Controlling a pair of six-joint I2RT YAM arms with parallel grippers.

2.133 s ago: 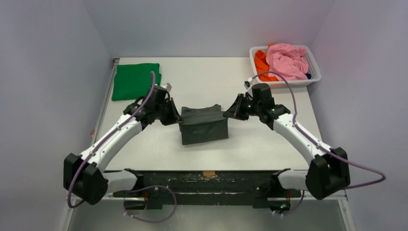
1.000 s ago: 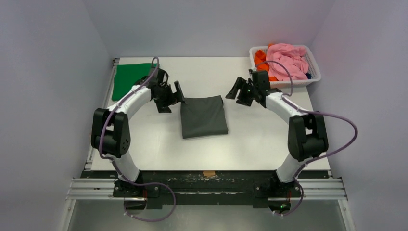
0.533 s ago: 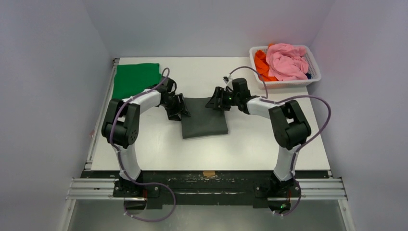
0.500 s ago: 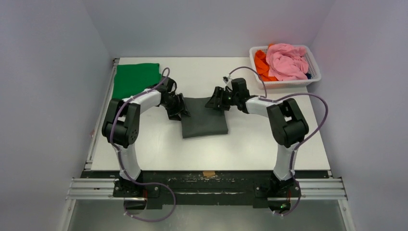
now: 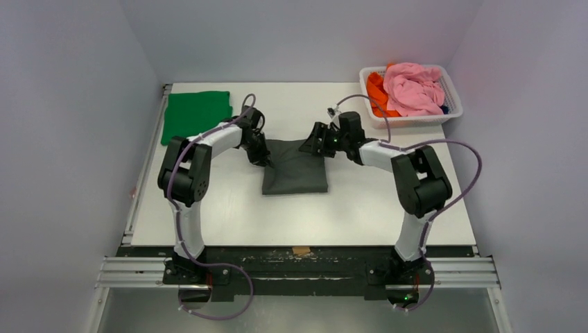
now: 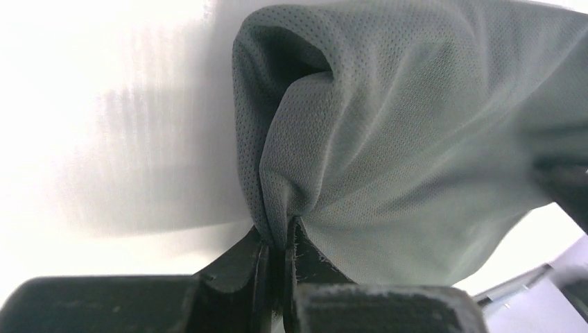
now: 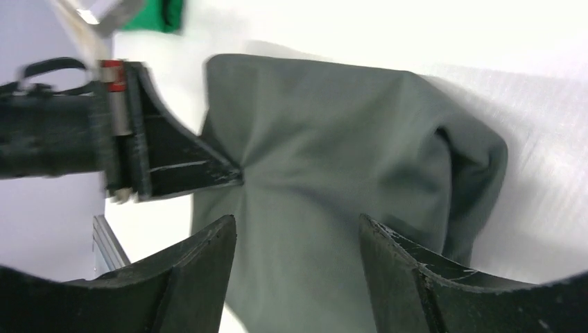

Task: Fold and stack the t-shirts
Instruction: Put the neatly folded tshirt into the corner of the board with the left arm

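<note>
- Charcoal-grey cloth sits mid-table: the grey t-shirt (image 5: 295,173) lies folded into a compact rectangle on the white table (image 5: 374,208), between the two arms.
- At its far left edge the left gripper (image 6: 284,243) has its jaws pressed tight on a pinch of the fabric, which bunches into a raised ridge. To my eye that grip is there to lift or drag that side.
- On the other side, the right gripper (image 7: 295,229) stands with its jaws apart, one finger either side of the shirt's far right corner, clamping nothing. It looks to be opening and moving away, leaving the hold to the left gripper alone.
- Over in the far left corner the green t-shirt (image 5: 196,116) lies folded flat, well apart from the grey one. I take it for the base of the stack, which the grey shirt has not yet reached.
- Far right, a white mesh basket (image 5: 452,89) holds a pink cloth (image 5: 414,87) and an orange cloth (image 5: 378,90), seemingly waiting their turn.
- Counting up: two shirts on the table, one grey and one green; one basket; two crumpled cloths plainly in it, plus a sliver of blue; two arms, with one gripper clamped and one open.
</note>
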